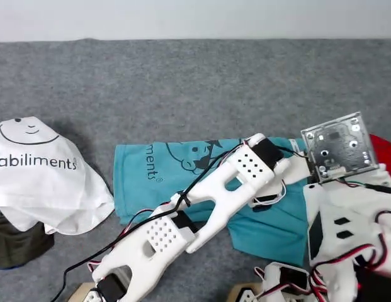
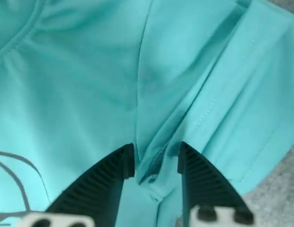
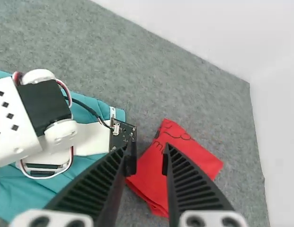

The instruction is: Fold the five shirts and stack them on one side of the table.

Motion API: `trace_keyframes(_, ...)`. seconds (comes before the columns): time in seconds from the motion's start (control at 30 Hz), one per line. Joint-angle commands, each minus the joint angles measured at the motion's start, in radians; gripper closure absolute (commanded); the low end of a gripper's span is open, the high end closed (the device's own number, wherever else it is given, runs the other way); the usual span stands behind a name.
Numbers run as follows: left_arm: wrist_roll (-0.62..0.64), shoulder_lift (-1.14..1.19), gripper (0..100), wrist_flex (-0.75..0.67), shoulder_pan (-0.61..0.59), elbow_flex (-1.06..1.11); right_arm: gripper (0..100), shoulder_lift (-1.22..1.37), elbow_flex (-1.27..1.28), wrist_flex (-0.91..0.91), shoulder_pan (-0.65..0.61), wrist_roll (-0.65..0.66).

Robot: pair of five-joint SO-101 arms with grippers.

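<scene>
A teal shirt [image 1: 151, 182] with a printed front lies partly folded in the middle of the grey table. My left arm [image 1: 201, 207] stretches across it to its right part. In the left wrist view my left gripper [image 2: 156, 163] is part open around a raised fold of the teal shirt [image 2: 90, 85] near a hemmed edge. My right gripper [image 3: 147, 161] hangs above the table's right side with a narrow gap between its fingers and nothing in it. Below it lies a red shirt [image 3: 184, 165], neatly folded, right beside the teal shirt's [image 3: 23, 189] edge.
A white printed shirt [image 1: 38, 170] lies heaped at the left edge over a dark olive one [image 1: 12, 242]. The red shirt [image 1: 384, 151] peeks out behind my right arm [image 1: 346, 220]. Bare grey felt [image 1: 195, 82] spans the far half of the table.
</scene>
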Motion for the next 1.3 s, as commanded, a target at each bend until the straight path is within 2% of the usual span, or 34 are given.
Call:
trace_keyframes(0.0, -0.012, -0.003, 87, 0.031, 0.0, -0.047, 89.4, -0.004, -0.002, 0.031, -0.008, -0.008)
trace_keyframes(0.2, -0.012, -0.006, 100, 0.034, 0.003, -0.031, 89.4, 0.001, -0.002, 0.025, -0.005, -0.006)
trace_keyframes(0.57, -0.012, -0.124, 99, 0.034, 0.0, 0.008, 89.4, 0.005, -0.002, 0.025, -0.005, -0.006)
trace_keyframes(0.77, 0.003, -0.133, 81, 0.034, 0.0, 0.107, 89.4, 0.005, -0.002, 0.025, -0.005, -0.006)
trace_keyframes(1.03, 0.011, -0.158, 85, 0.034, 0.003, 0.093, 89.4, 0.005, -0.002, 0.025, -0.004, -0.006)
trace_keyframes(1.27, 0.011, -0.132, 88, 0.032, 0.002, 0.163, 89.4, 0.004, -0.002, 0.025, -0.004, -0.006)
